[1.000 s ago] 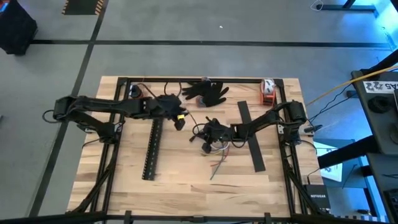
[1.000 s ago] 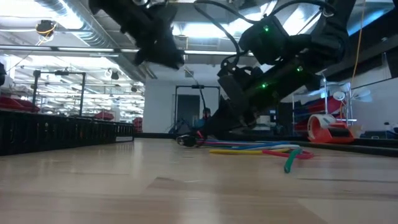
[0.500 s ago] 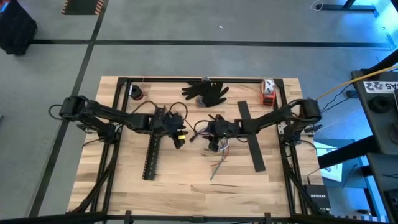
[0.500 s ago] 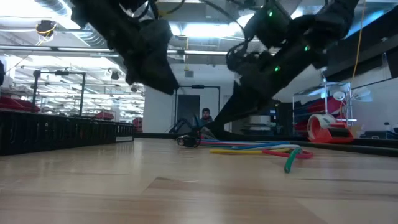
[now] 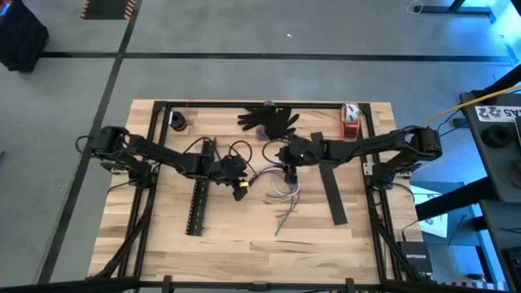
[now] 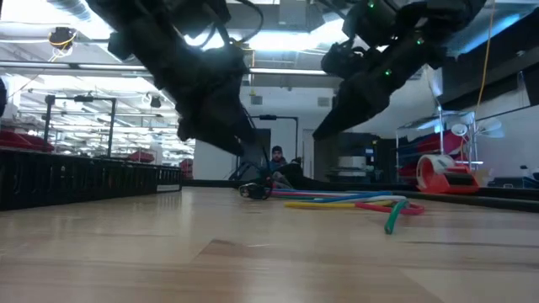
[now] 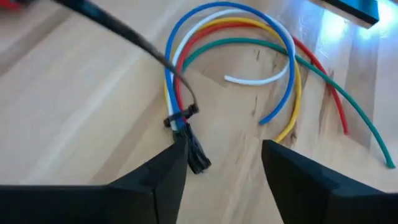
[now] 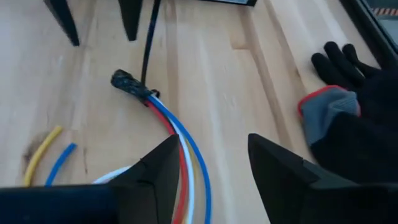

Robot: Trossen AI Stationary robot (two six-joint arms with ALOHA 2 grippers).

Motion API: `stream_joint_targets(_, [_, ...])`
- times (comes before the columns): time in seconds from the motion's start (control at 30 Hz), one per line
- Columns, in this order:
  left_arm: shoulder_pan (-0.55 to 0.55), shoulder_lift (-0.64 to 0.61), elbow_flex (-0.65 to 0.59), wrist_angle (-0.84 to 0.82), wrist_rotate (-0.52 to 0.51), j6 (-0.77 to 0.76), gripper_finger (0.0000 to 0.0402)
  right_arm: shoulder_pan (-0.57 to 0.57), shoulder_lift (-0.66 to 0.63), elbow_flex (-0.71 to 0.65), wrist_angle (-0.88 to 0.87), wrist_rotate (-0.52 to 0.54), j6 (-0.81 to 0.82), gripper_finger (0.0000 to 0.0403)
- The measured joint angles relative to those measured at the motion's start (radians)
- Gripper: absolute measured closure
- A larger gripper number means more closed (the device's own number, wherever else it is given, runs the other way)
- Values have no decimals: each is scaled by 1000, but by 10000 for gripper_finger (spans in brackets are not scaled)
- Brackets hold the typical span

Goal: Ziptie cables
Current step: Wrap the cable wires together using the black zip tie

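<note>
The cables (image 7: 249, 68) are blue, yellow, red, white and green wires lying in a loop on the wooden table. A black ziptie (image 7: 177, 118) binds them near their dark end (image 7: 199, 160), and its long tail (image 8: 149, 37) sticks out. My left gripper (image 7: 224, 158) hovers open just above that dark end, one finger close beside it. My right gripper (image 8: 211, 149) hangs open higher up over the bundle (image 8: 186, 149). In the high view the left gripper (image 5: 238, 185) and the right gripper (image 5: 286, 167) flank the cables (image 5: 282, 191).
A black slotted channel (image 5: 199, 191) lies to the left of the cables and a flat black strip (image 5: 330, 183) to their right. Black gloves (image 5: 269, 120) and a red tape dispenser (image 5: 350, 120) sit at the far edge. The table along the near edge is bare wood.
My right gripper has risen off the cables and drawn back toward the far edge. My left gripper has come down and toward the near edge, arriving at the tied end of the bundle. The cables stay on the table.
</note>
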Motion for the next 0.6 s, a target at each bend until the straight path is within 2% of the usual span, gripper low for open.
stream_joint_targets(0.13, [-16, 62, 1, 54, -56, 42, 198, -24, -14, -3, -5, -66, -20, 215])
stream_joint_targets(0.33, [1, 141, 0, 191, -148, 52, 212, -26, -13, -4, -10, -73, -67, 215])
stream_joint_targets(0.5, [32, 162, 0, 275, -143, 80, 219, -26, -12, -4, -14, -73, -61, 215])
stream_joint_targets(0.6, [48, 162, 1, 311, -127, 115, 240, -26, -12, -4, -25, -73, -31, 215])
